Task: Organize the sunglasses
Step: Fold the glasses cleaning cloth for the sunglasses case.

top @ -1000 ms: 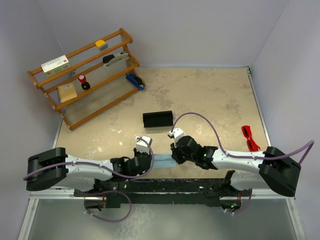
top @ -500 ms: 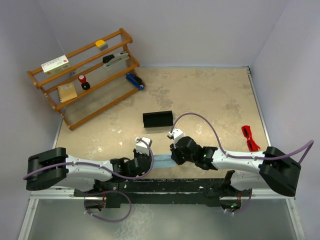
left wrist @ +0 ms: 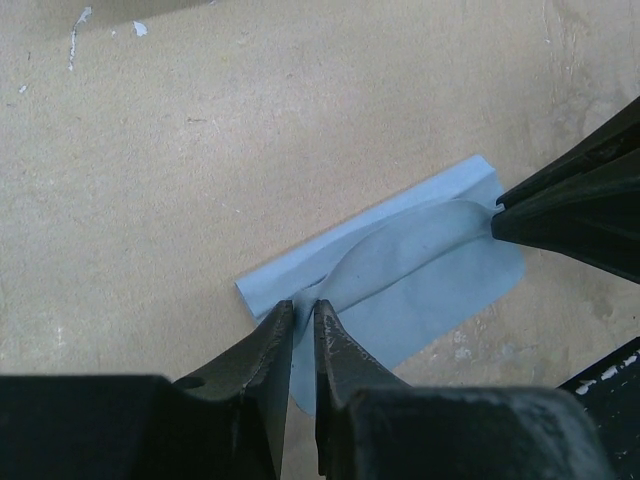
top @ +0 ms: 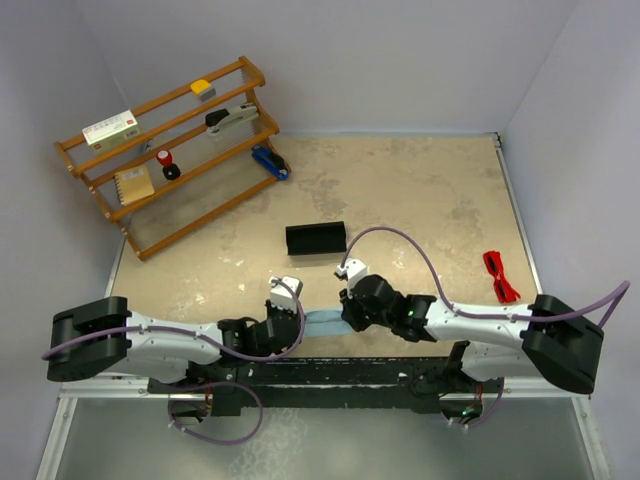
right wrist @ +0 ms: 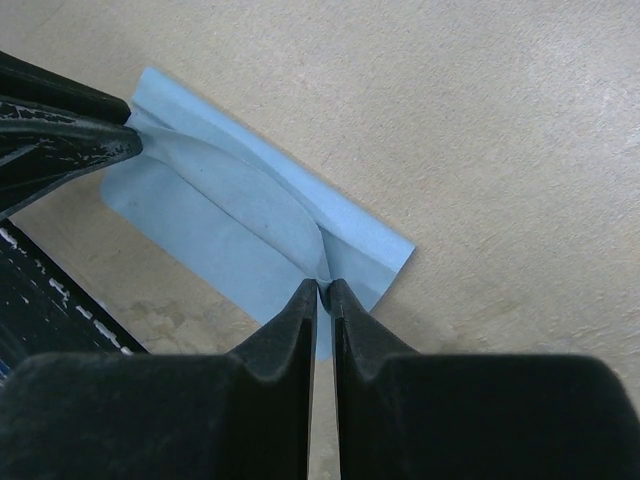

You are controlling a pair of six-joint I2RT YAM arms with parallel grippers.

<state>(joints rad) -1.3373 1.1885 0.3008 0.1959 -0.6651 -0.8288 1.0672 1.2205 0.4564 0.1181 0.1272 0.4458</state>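
Observation:
The red sunglasses (top: 500,275) lie folded near the table's right edge, away from both grippers. The black case (top: 316,239) stands open mid-table. A pale blue cloth (top: 324,321) lies at the near edge between the arms. My left gripper (top: 291,322) is shut on the cloth's left end; the cloth (left wrist: 400,275) shows in the left wrist view with my left gripper (left wrist: 304,310) pinching its fold. My right gripper (top: 348,318) is shut on the cloth's right end; in the right wrist view my right gripper (right wrist: 323,290) pinches the cloth (right wrist: 230,215).
A wooden rack (top: 170,150) at the back left holds a box, a notebook, a stapler and small items. The black base rail (top: 330,372) runs along the near edge just below the cloth. Grey walls stand on both sides.
Both grippers have shifted slightly toward the near edge with the cloth held between them. The sunglasses and case have not moved.

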